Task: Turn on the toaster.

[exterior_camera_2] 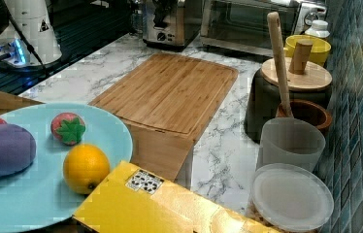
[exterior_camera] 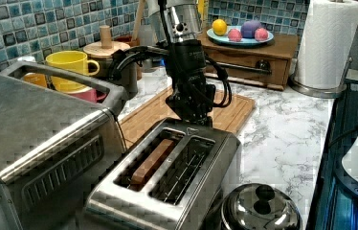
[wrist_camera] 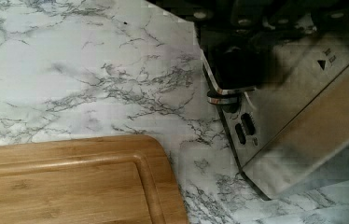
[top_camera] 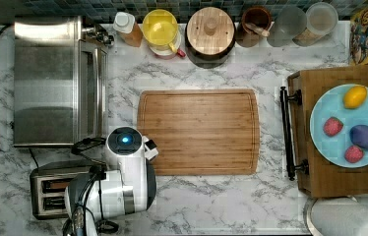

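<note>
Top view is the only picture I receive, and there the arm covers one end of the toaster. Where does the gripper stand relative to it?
Observer: In the left view the gripper stands upright over the end of the toaster that faces the cutting board, close to its top edge.
Operator: Is something inside the slots?
Observer: A brown slice sits in the slot on the left view's left; the other slot shows bare wires.
Operator: Which controls are on that end?
Observer: The wrist view shows two small oval buttons on the end face, next to a chrome knob.
</note>
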